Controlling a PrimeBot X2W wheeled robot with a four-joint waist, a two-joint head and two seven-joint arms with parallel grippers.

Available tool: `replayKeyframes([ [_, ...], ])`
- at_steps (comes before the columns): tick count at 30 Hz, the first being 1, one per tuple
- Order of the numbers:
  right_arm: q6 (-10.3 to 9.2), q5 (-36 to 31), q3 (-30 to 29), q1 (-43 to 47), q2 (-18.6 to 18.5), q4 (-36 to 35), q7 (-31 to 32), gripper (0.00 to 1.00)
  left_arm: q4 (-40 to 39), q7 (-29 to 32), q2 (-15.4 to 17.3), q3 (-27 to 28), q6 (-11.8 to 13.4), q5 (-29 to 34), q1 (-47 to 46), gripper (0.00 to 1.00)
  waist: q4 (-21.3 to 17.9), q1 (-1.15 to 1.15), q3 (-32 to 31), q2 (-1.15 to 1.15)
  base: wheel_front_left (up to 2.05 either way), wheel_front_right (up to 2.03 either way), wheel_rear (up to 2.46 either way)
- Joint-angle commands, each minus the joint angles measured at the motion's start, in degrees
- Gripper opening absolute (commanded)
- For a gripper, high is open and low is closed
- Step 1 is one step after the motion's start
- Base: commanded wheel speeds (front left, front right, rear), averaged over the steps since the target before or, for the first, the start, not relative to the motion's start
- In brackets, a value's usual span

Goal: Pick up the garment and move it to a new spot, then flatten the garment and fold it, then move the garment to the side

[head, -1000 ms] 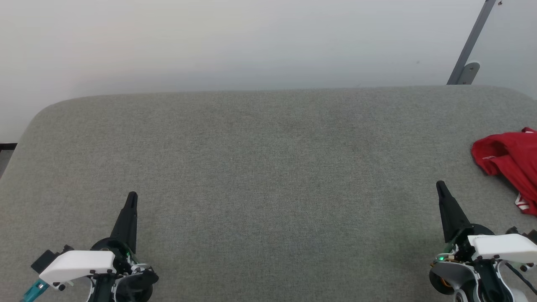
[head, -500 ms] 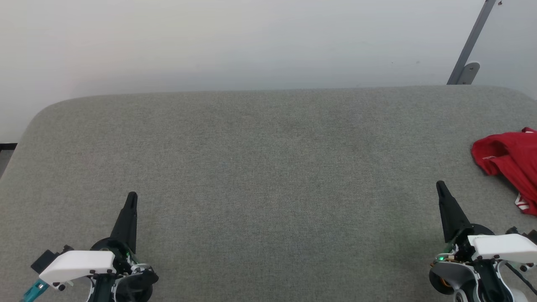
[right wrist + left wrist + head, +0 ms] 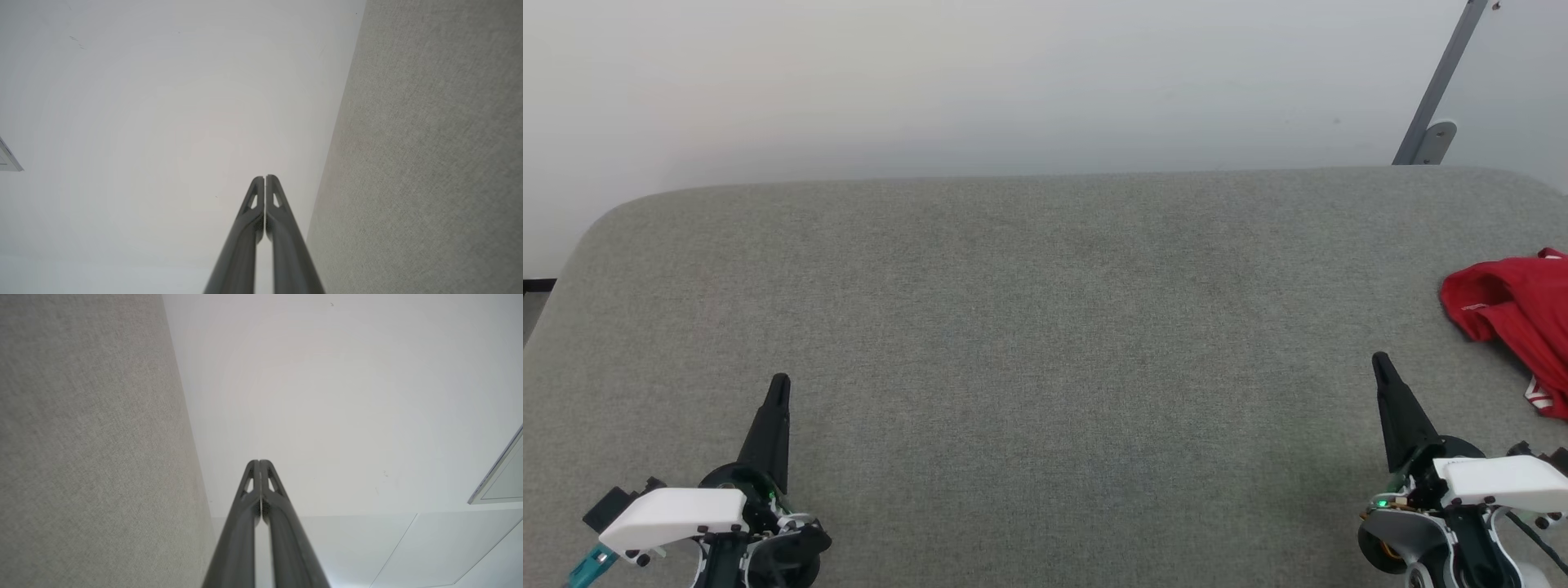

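The garment (image 3: pixel 1515 314) is a crumpled heap of bright red fabric at the right edge of the grey padded surface (image 3: pixel 1045 327) in the head view, partly cut off by the frame, with a bit of white trim at its lower end. My right gripper (image 3: pixel 1379 360) is shut and empty at the lower right, left of the garment and apart from it. At the lower left my left gripper (image 3: pixel 779 381) is shut and empty too. Both wrist views show the fingers pressed together: left gripper (image 3: pixel 259 462), right gripper (image 3: pixel 265 177).
A pale wall (image 3: pixel 980 82) rises behind the surface's far edge. A grey metal post (image 3: pixel 1441 90) with a bracket leans at the back right. The surface's rounded far left corner (image 3: pixel 613 214) drops to a dark floor strip.
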Motion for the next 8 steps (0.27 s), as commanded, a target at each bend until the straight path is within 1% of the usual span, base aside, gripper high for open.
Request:
replayKeyframes([
  [1, 0.00, -0.2, -0.2, -0.2, 0.3, 0.2, 0.3, 0.00, 0.0, 0.4, -0.1, 0.1, -0.3, 0.2, -0.8, 0.00, 0.0, 0.00, 0.0, 0.00, 0.00, 0.00, 0.00],
  [8, 0.00, -0.3, -0.2, -0.2, 0.3, 0.2, 0.2, 0.00, 0.0, 0.4, -0.1, 0.2, -0.3, 0.2, -0.8, 0.00, 0.0, 0.00, 0.0, 0.00, 0.00, 0.00, 0.00],
])
